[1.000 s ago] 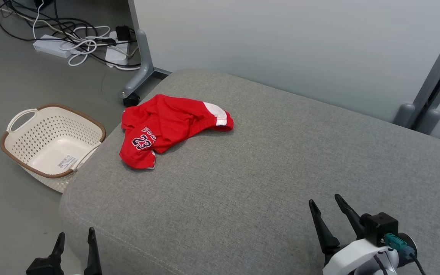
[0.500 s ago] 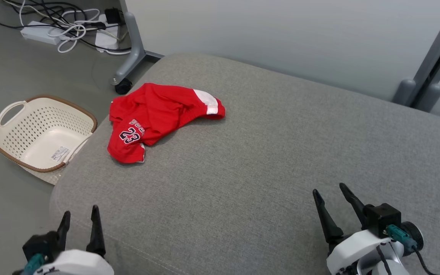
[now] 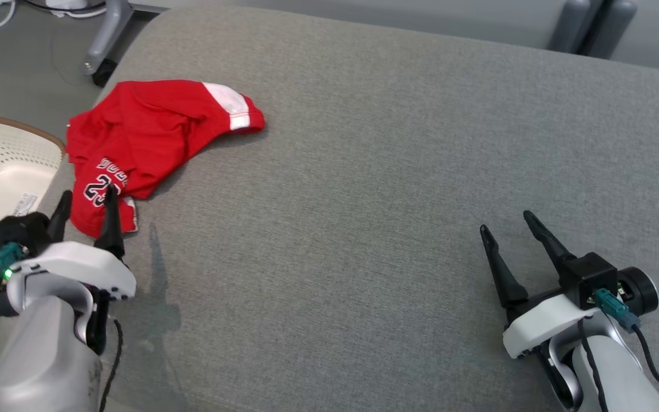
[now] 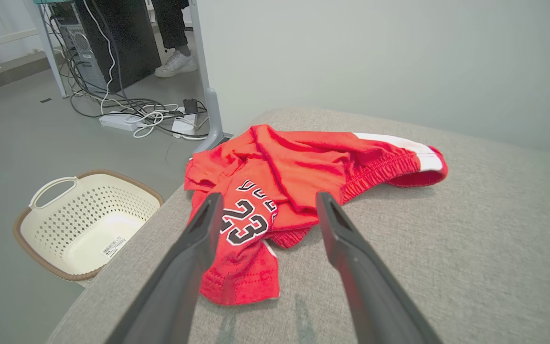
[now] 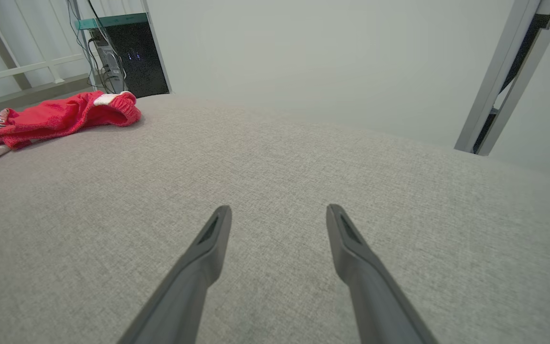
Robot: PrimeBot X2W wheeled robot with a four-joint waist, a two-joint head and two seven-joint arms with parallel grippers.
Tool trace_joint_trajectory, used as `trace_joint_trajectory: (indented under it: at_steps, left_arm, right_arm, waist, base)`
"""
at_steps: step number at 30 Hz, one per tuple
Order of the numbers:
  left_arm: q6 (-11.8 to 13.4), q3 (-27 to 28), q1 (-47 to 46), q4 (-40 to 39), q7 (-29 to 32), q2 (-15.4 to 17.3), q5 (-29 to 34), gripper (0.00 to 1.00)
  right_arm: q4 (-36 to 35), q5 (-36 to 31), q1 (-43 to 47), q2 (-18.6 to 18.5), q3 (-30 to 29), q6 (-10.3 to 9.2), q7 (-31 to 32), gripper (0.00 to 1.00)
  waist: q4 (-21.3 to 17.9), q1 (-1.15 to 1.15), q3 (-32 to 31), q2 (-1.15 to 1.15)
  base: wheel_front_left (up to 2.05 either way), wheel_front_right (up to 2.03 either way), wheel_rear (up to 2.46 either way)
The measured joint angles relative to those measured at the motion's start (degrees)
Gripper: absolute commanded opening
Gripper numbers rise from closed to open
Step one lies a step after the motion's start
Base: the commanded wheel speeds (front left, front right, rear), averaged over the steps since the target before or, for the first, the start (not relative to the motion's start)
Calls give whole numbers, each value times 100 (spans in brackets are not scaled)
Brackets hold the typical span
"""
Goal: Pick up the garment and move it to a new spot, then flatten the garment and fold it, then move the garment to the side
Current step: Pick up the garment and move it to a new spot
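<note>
**Both grippers empty; garment bunched at the cushion's left edge.**

Nearest you, your left gripper [image 3: 88, 193] has its fingers apart and holds nothing. Its tips line up with the near hem of the red garment [image 3: 152, 126], though contact cannot be confirmed. Your right gripper [image 3: 505, 221] is also apart and empty, well away over the bare grey cushion [image 3: 364, 171]. The garment lies crumpled with its "23" print toward you and the white stripe at the far end. Judged light, limp and not fragile, it will sag and trail when lifted. Take it at the gathered elastic band or the near hem, pinching a full fold. Beyond the edge a basket [image 3: 32, 130] stands on the floor, so guard against cloth sliding off that side.
</note>
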Motion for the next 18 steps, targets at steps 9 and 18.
trace_joint_trajectory:
  at_steps: [9,18]
  left_arm:
    - [-96,-266,-1203,1308,0,332,-125,100]
    - [-9,-383,-1716,2235,156,461,-311,67]
  right_arm:
    - [-290,-41,-295,-207,21,0,0,100]
    - [-442,-57,-485,-275,-76,0,-3,100]
  waist:
    - [-490,0,624,0]
    - [-835,0,1035,0]
  base:
    - [0,0,0]
    - [0,0,0]
